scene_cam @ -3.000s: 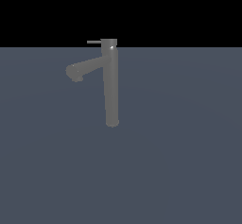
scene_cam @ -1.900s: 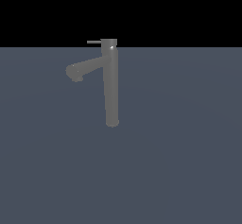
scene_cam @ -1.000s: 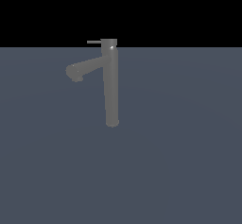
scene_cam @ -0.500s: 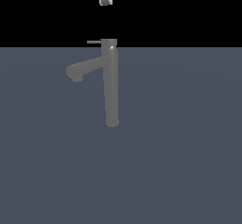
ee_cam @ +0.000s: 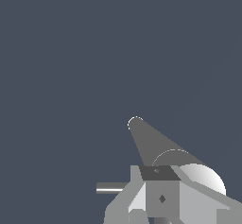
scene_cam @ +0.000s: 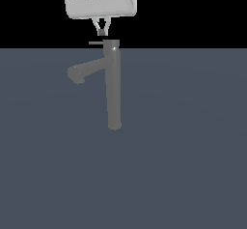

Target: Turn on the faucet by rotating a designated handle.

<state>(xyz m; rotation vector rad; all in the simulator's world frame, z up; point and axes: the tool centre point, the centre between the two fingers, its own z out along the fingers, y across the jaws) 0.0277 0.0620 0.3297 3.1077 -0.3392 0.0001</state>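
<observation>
The faucet (scene_cam: 113,90) is a tall grey column standing on the dark floor, with a thick spout (scene_cam: 84,72) angled toward the exterior view's left. The handle (scene_cam: 96,43) is a thin rod jutting from the top cap toward the same side. My gripper (scene_cam: 102,31) hangs just above the handle, close to the cap, with its fingers drawn together and holding nothing. In the wrist view the column (ee_cam: 147,142) recedes downward. The handle (ee_cam: 111,188) sticks out beside my fingertips (ee_cam: 159,186), which cover part of the cap (ee_cam: 203,176).
The flat dark grey-blue floor (scene_cam: 183,155) spreads all around the faucet. Nothing else stands on it.
The gripper has come down from the top edge of the exterior view to just above the handle. It was out of view earlier. The faucet and handle have not moved.
</observation>
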